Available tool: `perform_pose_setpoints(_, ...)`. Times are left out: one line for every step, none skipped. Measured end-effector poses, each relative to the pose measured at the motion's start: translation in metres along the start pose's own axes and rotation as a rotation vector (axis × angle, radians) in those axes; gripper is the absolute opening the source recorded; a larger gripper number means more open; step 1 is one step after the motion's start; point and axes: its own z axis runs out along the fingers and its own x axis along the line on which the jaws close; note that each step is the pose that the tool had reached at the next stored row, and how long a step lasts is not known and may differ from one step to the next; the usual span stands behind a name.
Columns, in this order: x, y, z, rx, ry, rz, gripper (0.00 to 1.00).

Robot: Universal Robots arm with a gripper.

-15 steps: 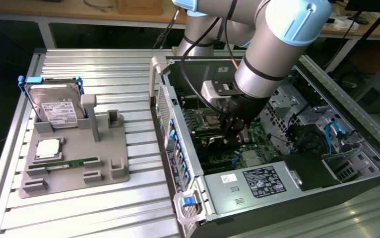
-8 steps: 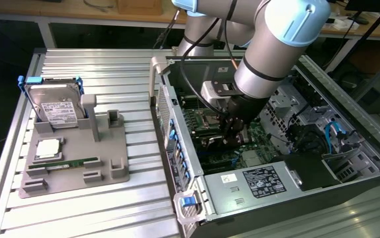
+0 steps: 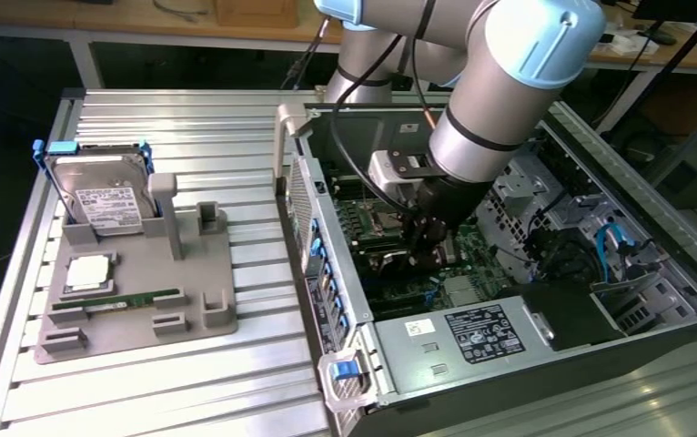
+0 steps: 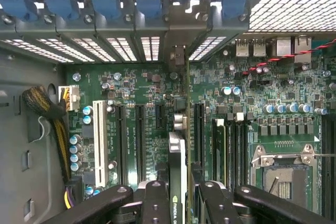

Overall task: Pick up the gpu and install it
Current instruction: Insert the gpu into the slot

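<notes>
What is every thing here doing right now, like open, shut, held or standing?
fingers, shut on the gpu.
gpu, held edge-on over the motherboard.
computer case, lying down, side open.
hard drive, standing upright in the grey holder.
memory stick, resting in the grey holder.

The arm (image 3: 494,100) is silver-grey tubing with pale blue joint caps (image 3: 561,41) and black rings; a black cable (image 3: 333,137) runs beside it. The black hand (image 4: 182,187) has 2 fingers (image 4: 156,200) dotted with round screws.
</notes>
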Motion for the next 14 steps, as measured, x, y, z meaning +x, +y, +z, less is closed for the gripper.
perform_pose_setpoints(0.0000,0.0000,0.0000,0.0001,-0.0001,0.000,0.27)
perform_pose_setpoints(0.0000,0.0000,0.0000,0.0000,-0.0001,0.000,0.27)
perform_pose_setpoints(0.0000,0.0000,0.0000,0.0000,-0.0001,0.000,0.27)
perform_pose_setpoints(0.0000,0.0000,0.0000,0.0001,-0.0001,0.000,0.27)
perform_pose_setpoints(0.0000,0.0000,0.0000,0.0000,-0.0001,0.000,0.27)
perform_pose_setpoints(0.0000,0.0000,0.0000,0.0000,-0.0001,0.000,0.27)
perform_pose_setpoints(0.0000,0.0000,0.0001,0.0000,-0.0001,0.000,0.27)
perform_pose_setpoints(0.0000,0.0000,0.0000,0.0000,-0.0001,0.000,0.27)
perform_pose_setpoints(0.0000,0.0000,0.0000,0.0001,-0.0001,0.000,0.27)
perform_pose_setpoints(0.0000,0.0000,0.0000,0.0001,-0.0002,0.000,0.27)
perform_pose_setpoints(0.0000,0.0000,-0.0001,0.0002,-0.0004,0.000,0.27)
perform_pose_setpoints(0.0000,0.0001,-0.0012,0.0001,-0.0001,0.000,0.27)
perform_pose_setpoints(-0.0001,0.0001,-0.0022,0.0001,-0.0001,0.000,0.27)
perform_pose_setpoints(-0.0001,0.0002,-0.0035,0.0000,0.0000,0.000,0.27)
